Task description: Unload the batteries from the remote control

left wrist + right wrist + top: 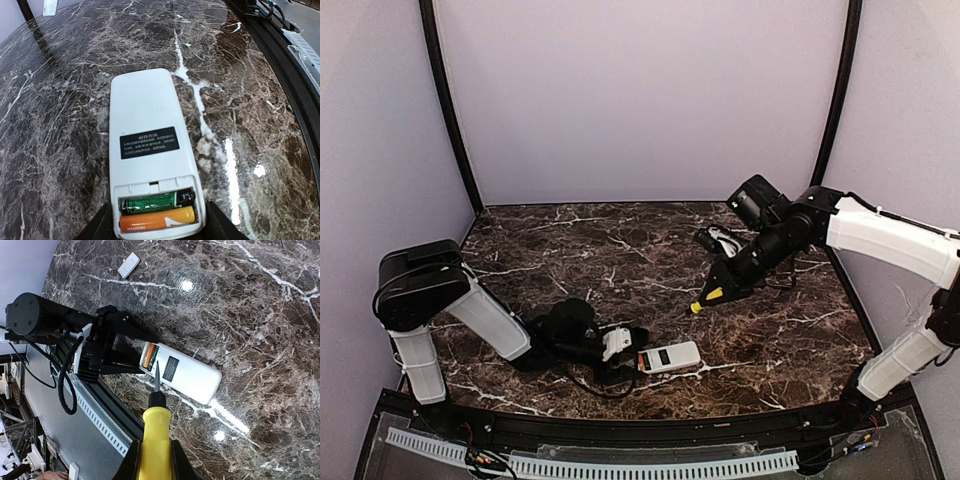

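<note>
The remote control (669,357) lies on the table (570,250), its open end clamped in the left hand (632,352). 2 batteries (157,219) there look light, slick and spring-held; pry at an end. The right hand (727,278) grips a screwdriver (154,440) above the remote control.

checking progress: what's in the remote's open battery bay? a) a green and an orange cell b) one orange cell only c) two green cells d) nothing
a: the left wrist view shows a green battery and an orange battery side by side in the remote control
</note>
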Robot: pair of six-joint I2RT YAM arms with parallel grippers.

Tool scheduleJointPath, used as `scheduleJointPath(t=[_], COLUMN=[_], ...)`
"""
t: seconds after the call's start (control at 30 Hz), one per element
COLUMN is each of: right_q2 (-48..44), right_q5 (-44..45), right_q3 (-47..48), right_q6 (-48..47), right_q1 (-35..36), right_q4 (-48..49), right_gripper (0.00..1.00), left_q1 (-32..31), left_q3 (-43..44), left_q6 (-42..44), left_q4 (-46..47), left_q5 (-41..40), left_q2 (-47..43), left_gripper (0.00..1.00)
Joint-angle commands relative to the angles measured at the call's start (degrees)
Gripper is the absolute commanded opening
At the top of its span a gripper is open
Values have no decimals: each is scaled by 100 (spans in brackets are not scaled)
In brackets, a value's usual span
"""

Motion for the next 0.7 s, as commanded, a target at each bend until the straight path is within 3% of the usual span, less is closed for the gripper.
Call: scheduleJointPath(t=[0.0, 0.13, 0.4, 0.5, 0.67], right_q2=[-1, 212, 570, 699, 946], right_q5=[-91, 69, 129, 138, 103], right_q3=[111, 243, 456, 570, 763], right_q6=[46, 259, 710, 813, 935], right_q1=[304, 522, 870, 959, 1039], right_q4=[-268, -346, -357, -384, -411], right_gripper=[0, 0, 0, 0, 0], left_q1=[-219, -251, -284, -284, -284], left_q3=[-80, -72, -304, -462, -735], left_q6=[-181, -232, -450, -512, -542], left_q4=[163, 297, 794, 984, 1083], left_q5=[-30, -95, -151, -148, -199], left_q2=[41, 185, 139, 29, -307], left_gripper=[42, 47, 70, 87, 88])
